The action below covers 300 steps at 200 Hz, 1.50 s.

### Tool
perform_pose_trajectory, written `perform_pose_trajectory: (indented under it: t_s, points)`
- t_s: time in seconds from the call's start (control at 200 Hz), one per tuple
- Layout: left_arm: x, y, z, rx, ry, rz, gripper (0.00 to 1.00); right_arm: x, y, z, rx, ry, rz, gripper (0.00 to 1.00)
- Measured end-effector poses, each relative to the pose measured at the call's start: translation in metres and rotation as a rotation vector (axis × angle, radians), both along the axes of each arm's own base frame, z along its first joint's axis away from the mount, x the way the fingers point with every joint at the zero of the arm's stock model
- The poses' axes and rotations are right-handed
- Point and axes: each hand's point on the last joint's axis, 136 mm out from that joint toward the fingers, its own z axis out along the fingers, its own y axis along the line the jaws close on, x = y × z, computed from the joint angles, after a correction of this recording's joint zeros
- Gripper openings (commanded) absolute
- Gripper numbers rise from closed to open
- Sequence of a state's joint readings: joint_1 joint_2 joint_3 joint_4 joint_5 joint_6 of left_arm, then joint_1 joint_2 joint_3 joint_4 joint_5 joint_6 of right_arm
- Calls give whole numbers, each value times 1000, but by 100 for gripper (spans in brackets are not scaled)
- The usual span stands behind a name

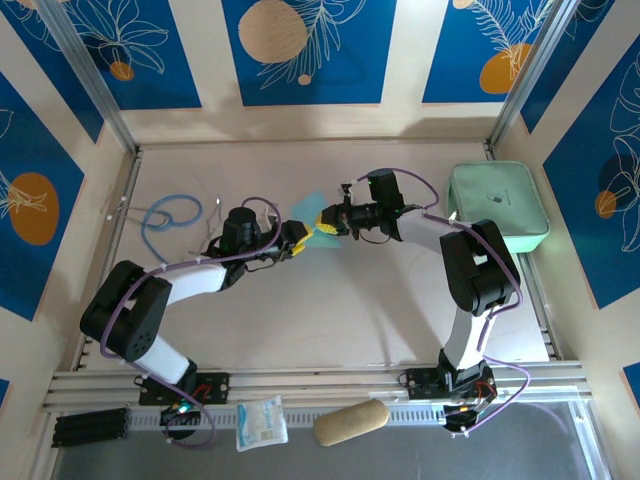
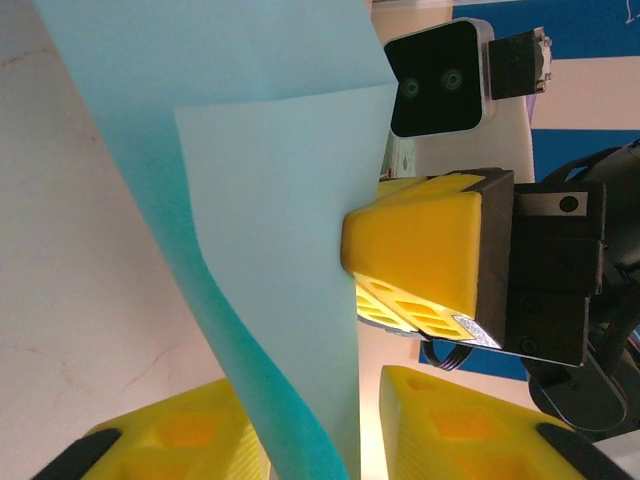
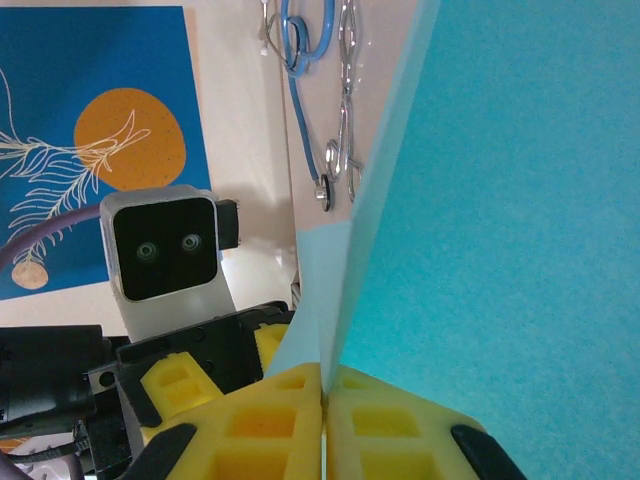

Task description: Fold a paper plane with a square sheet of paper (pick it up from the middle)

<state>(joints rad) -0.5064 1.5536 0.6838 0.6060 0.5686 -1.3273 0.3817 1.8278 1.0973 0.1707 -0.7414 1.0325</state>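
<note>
Top external view: both arms reach toward the middle of the bench, and their end effectors meet there. The light-blue sheet of paper is between them and has a fold in it.

The right end effector is fully closed on the sheet. In the right wrist view its two yellow fingers press together with the paper pinched in the seam, and the sheet goes from there to the upper right.

The left end effector is partly open. In the left wrist view its yellow fingers stand on both sides of the sheet. There is a narrow bright gap between the paper and the right-hand finger, so the sheet is not clamped. In this same view one finger of the right end effector touches the paper from the side.

A blue stethoscope and metal forceps lie near each other at the far left of the bench. A mint-green zip case lies at the far right. A white snack packet and a tan oblong object lie side by side at the near edge, between the arm bases.
</note>
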Motion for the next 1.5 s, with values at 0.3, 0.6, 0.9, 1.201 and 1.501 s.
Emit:
perform_pose_trajectory:
  t_s: [0.3,0.6,0.9,1.201,1.501]
  points:
    - [0,0,-1,1,5,2,13,0,-3,-3,-8,3,-4,30]
    - [1,9,-21,102,38,4,5,10,-52,-17,-173,5,-164,61]
    - [16,51,-21,631,-27,-22,5,21,-122,-8,-506,-159,-374,74]
    - [21,100,8,1285,-128,-111,6,19,-163,-14,-722,-195,-459,75]
    - [15,91,-51,1635,-63,-313,8,15,-191,-1,-768,-221,-553,76]
